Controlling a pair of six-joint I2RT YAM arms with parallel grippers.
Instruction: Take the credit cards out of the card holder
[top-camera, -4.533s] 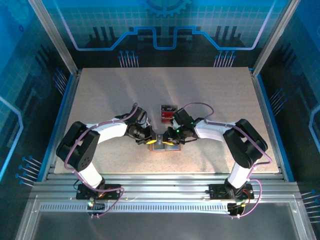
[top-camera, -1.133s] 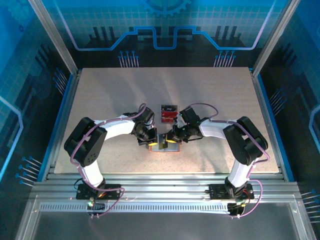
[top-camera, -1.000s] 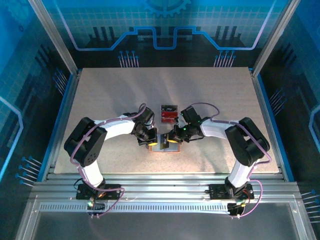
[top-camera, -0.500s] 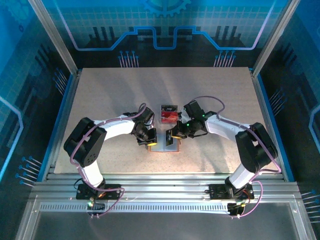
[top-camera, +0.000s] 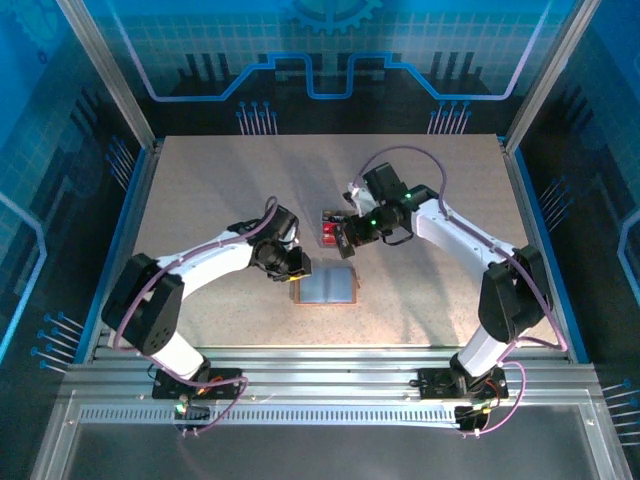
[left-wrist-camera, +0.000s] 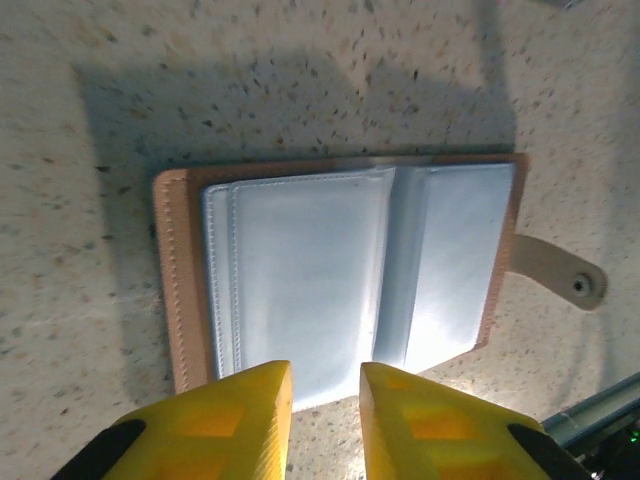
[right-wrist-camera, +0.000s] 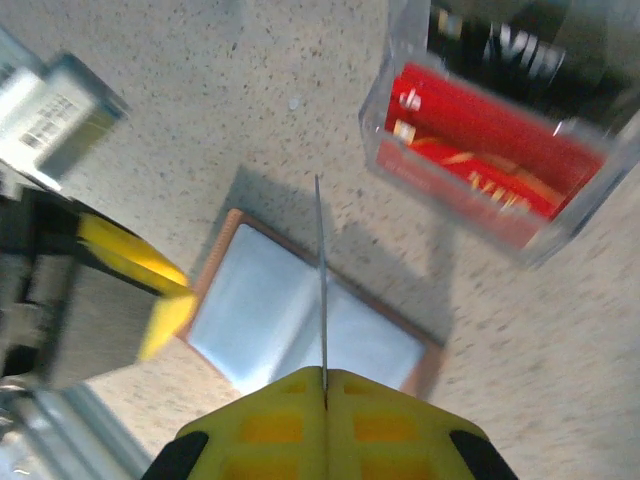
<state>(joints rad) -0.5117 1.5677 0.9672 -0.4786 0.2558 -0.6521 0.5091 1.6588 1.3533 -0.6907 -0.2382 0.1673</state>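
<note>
One tan-brown bifold leather card holder (top-camera: 326, 288) lies open, left gripper (left-wrist-camera: 325, 378) released at its 9 o'clock edge; right gripper (right-wrist-camera: 324, 378), at 12 o'clock, pinches one thin card (right-wrist-camera: 321, 280) beside one clear plastic box (right-wrist-camera: 378, 88) of red cards (right-wrist-camera: 490, 140).

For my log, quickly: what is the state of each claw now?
Left claw: slightly open, empty, over the card holder.
Right claw: closed on a credit card, seen edge-on.

Speckled beige table (top-camera: 200, 190), two things sitting on it
The card holder (top-camera: 326, 288) lies flat and open, pale inside up; just past its far edge sits a clear container (top-camera: 330, 224) with red cards (right-wrist-camera: 480, 130) inside.
</note>
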